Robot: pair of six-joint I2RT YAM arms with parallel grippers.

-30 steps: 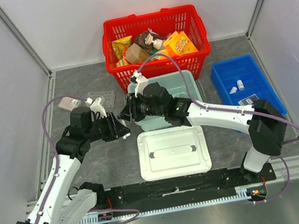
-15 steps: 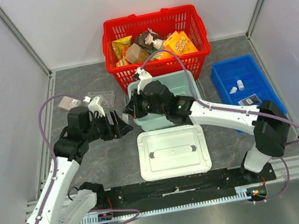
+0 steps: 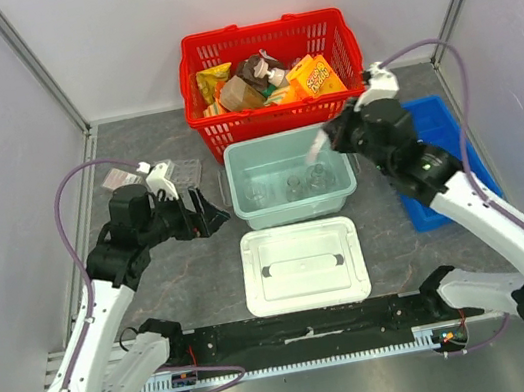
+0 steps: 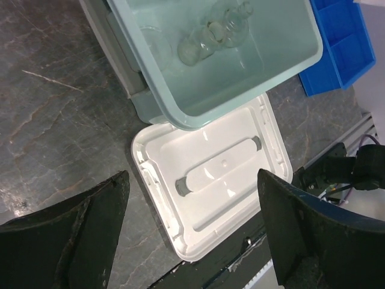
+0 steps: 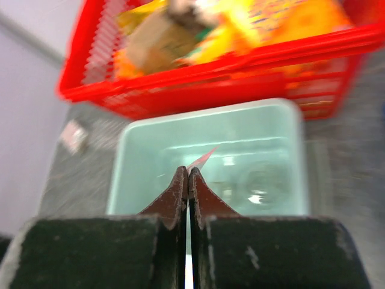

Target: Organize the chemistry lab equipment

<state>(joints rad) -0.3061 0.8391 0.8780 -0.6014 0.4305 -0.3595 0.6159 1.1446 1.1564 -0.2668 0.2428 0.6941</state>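
Left of centre in the top view, the left gripper hangs with jaws spread beside the pale green plastic bin, where small clear glass flasks stand. Over the bin's right end, the right gripper pinches a thin flat packet.

Even, bright overhead light with soft shadows; the right wrist view is smeared, its red basket blurred.
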